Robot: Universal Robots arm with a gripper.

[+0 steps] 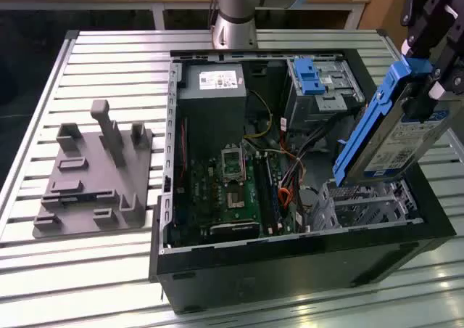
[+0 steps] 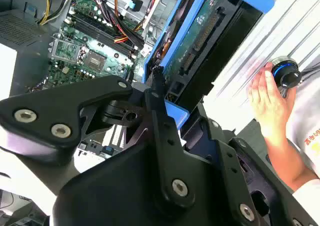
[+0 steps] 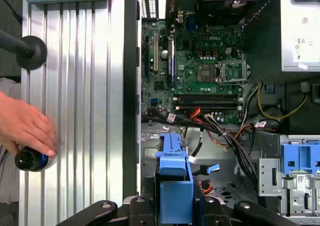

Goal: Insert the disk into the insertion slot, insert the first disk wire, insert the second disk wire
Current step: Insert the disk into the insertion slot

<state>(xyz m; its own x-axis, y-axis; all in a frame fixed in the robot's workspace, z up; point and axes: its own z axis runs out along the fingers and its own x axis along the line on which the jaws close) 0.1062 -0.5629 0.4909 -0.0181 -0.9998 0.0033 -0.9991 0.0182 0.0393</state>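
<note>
Jaws are pinching the tilted silver, blue-framed disk above the perforated sheet-metal insertion slot, likely risking a jam.

Tilted disk above insertion slot

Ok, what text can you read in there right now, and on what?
Only one word is clear enough to quote.
White label on the disk: print too small.
Label on the power supply: too small.
Marking on the motherboard: "DELL".
Red print on the person's sleeve: blurred and cut off.
</note>
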